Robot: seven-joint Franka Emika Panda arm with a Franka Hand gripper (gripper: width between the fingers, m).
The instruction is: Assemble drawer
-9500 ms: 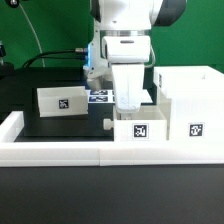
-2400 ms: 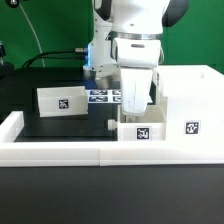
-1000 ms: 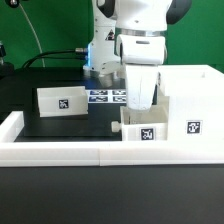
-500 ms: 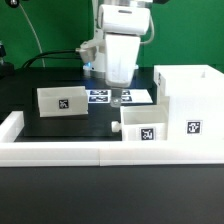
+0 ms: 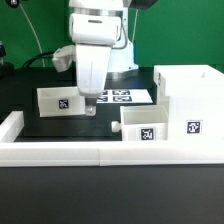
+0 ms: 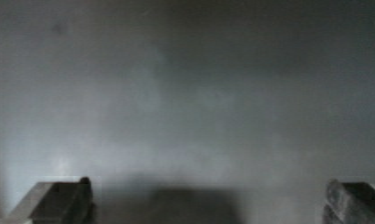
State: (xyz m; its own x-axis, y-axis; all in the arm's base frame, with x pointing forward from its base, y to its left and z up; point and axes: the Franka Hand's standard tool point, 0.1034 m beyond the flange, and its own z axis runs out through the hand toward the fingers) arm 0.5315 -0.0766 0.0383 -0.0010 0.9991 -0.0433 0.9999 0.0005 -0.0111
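Observation:
The large white box housing (image 5: pixel 190 108) stands at the exterior view's right, with a marker on its front. One small white tray (image 5: pixel 143 128) sits against the housing's left side, marker facing front. The second small tray (image 5: pixel 58 100) stands apart at the exterior view's left. My gripper (image 5: pixel 90 106) hangs over the black mat just right of the second tray, close above the surface. In the wrist view the two fingertips (image 6: pixel 59 200) stand wide apart with only blurred dark surface between them. The gripper is open and empty.
The marker board (image 5: pixel 122 97) lies behind the gripper on the black mat. Long white border rails (image 5: pixel 60 150) run along the front and the left side (image 5: pixel 10 125). Cables and a dark stand sit at the back left.
The gripper let go of the tray beside the housing, rose, and swung to the exterior view's left, now low beside the second tray. The first tray stays against the housing.

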